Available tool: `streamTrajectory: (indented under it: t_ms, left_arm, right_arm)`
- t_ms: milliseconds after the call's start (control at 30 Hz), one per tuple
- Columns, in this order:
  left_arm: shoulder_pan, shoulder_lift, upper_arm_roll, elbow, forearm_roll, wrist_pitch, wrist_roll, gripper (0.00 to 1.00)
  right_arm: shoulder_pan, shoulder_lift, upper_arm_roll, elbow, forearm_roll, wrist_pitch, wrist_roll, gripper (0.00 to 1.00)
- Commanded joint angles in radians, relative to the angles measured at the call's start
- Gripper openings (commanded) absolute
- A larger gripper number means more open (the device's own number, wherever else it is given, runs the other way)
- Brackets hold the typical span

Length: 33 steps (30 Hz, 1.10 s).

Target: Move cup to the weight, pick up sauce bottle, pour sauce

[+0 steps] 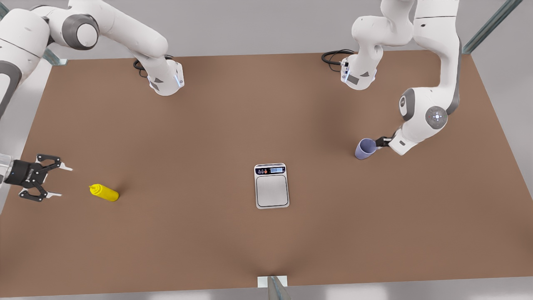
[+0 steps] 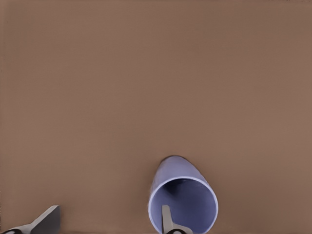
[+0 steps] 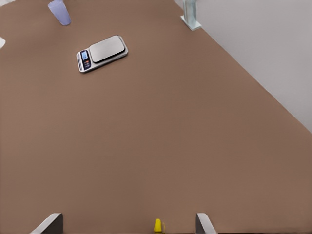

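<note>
My end effector (image 3: pixel 129 224): two grey fingertips (image 3: pixel 48 223) spread wide apart, low over the desk (image 3: pixel 161 141).
Sauce bottle (image 3: pixel 158 225): yellow nozzle tip between my fingertips, touching neither.
Weight (image 3: pixel 102 52): flat on the desk, well apart from me.
Cup (image 3: pixel 59 11): lavender-blue, beyond the weight.

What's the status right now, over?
Left gripper at the lavender-blue tapered plastic cup, one finger inside the rim. Right gripper open beside the lying yellow squeeze bottle. Silver scale bare.
</note>
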Motion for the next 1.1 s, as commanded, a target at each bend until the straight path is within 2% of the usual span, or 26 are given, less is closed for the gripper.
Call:
streamTrajectory:
  t_ms: [0, 67, 200, 267, 367, 533, 567, 600, 667, 733, 833, 933, 1000, 1067]
  left_arm:
    - [-0.053, 0.000, 0.005, -0.008, 0.000, 0.006, 0.000, 1.00]
    - [-0.053, 0.002, 0.008, -0.045, 0.000, 0.055, 0.002, 1.00]
    - [-0.056, 0.006, 0.008, -0.057, 0.000, 0.055, 0.002, 1.00]
    - [-0.055, 0.019, 0.006, -0.057, 0.000, 0.055, 0.000, 1.00]
    - [-0.056, 0.040, 0.006, -0.057, -0.007, 0.056, 0.000, 1.00]
    - [-0.062, 0.075, 0.005, -0.056, -0.014, 0.073, 0.000, 1.00]
    - [-0.067, 0.083, 0.005, -0.056, -0.015, 0.079, 0.000, 0.97]
    - [-0.068, 0.089, 0.005, -0.054, -0.026, 0.081, 0.000, 0.89]
    - [-0.070, 0.097, 0.003, -0.054, -0.027, 0.089, 0.000, 0.79]
    - [-0.070, 0.112, 0.003, -0.053, -0.027, 0.101, 0.000, 0.73]
    - [-0.070, 0.144, 0.002, -0.051, -0.033, 0.118, 0.000, 0.73]
    - [-0.088, 0.155, 0.002, -0.051, -0.058, 0.129, -0.001, 0.72]
    - [-0.088, 0.155, 0.002, -0.044, -0.064, 0.129, -0.001, 0.69]
    - [-0.088, 0.155, 0.002, -0.044, -0.064, 0.129, 0.000, 0.49]
  right_arm:
    - [-0.009, 0.001, 0.000, -0.001, 0.014, -0.008, -0.018, 1.00]
    - [-0.035, 0.019, -0.001, -0.007, 0.129, -0.054, -0.233, 1.00]
    - [-0.097, 0.120, -0.001, -0.007, 0.156, -0.104, -0.231, 1.00]
    - [-0.127, 0.173, 0.000, -0.011, 0.235, -0.113, -0.245, 1.00]
    - [-0.146, 0.285, 0.000, -0.010, 0.307, -0.219, -0.425, 1.00]
    - [-0.201, 0.305, -0.003, -0.001, 0.279, -0.264, -0.489, 1.00]
    - [-0.206, 0.305, -0.005, 0.001, 0.278, -0.264, -0.491, 1.00]
    - [-0.218, 0.312, -0.005, 0.001, 0.272, -0.264, -0.491, 1.00]
    - [-0.242, 0.337, -0.005, 0.003, 0.272, -0.256, -0.507, 1.00]
    - [-0.275, 0.367, -0.005, 0.004, 0.272, -0.238, -0.526, 1.00]
    - [-0.299, 0.401, -0.006, 0.022, 0.256, -0.233, -0.532, 1.00]
    - [-0.289, 0.426, -0.006, 0.024, 0.255, -0.079, -0.535, 1.00]
    - [-0.287, 0.426, -0.006, 0.022, 0.253, -0.051, -0.535, 1.00]
    - [-0.275, 0.426, -0.005, 0.021, 0.261, -0.048, -0.538, 1.00]
